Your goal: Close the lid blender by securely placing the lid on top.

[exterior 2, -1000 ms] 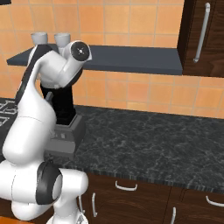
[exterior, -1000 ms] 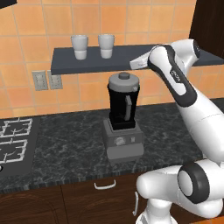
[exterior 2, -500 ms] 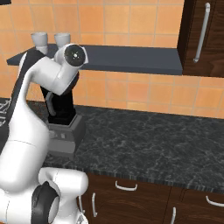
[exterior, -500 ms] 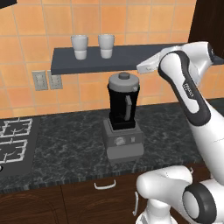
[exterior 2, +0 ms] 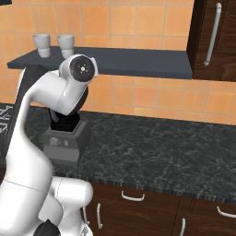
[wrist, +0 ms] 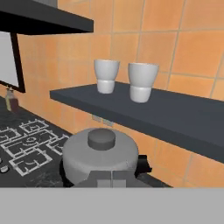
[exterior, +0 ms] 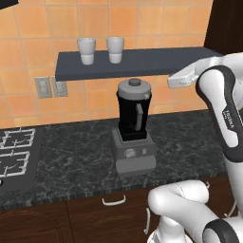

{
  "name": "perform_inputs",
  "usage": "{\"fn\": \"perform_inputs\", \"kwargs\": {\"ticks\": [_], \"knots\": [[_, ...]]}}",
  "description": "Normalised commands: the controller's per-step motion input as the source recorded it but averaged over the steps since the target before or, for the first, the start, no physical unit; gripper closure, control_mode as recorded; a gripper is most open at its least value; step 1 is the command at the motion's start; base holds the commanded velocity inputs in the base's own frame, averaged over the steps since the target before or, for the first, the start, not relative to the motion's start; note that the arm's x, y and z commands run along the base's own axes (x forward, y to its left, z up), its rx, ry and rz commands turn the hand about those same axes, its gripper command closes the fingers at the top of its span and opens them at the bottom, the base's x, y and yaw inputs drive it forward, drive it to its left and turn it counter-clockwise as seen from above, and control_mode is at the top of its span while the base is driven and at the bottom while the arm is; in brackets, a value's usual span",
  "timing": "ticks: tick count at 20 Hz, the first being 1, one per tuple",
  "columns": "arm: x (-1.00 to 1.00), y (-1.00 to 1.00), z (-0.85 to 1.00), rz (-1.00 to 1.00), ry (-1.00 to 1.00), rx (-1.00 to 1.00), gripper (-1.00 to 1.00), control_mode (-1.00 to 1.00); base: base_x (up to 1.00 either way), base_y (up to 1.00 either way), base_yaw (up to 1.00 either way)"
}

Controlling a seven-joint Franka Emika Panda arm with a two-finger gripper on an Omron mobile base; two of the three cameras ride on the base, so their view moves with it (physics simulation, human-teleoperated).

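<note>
1. The lid [exterior: 134, 88] is already seen sitting on top of the blender [exterior: 133, 128], which stands on the dark surface [exterior: 76, 156]. So the step in hand looks more like a final check or a press-down than a carry.

2. The claw [wrist: 112, 177] is off to the side of the jar at about lid height, with the lid right in front of the fingertips in the hand view. Whether it's wide or narrow can't be told: just the tips are caught at the bottom edge, close together. Nothing is seen between them.

3. If a press is wanted, it's probably best done straight down on the small darker knob [wrist: 101, 138], so the cap is seated level and not tipped to one side. Sideways nudging should be avoided, since a tall jar on a boxy base could be rocked.

4. Just above and beyond the claw, the shelf [exterior: 142, 60] is on the wall behind the blender. Headroom over the lid looks open, so any lift should be kept straight up.

5. Two white cups [wrist: 123, 81] are parked on that shelf, beyond the lid from the claw. They could be knocked by a high swing.

6. A stove top [exterior: 16, 151] lies further off past the blender, well apart, not in the way.
</note>
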Motion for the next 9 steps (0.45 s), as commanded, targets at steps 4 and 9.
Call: {"fn": "perform_inputs", "kwargs": {"ticks": [4, 9], "knots": [[-0.16, -0.42, 0.0, 0.0, 0.05, 0.0, 1.0, -1.0, 0.0, 0.0, 0.0], [-0.25, -0.44, 0.0, 0.0, 0.05, 0.0, 1.0, -1.0, 0.0, 0.0, 0.0]]}}
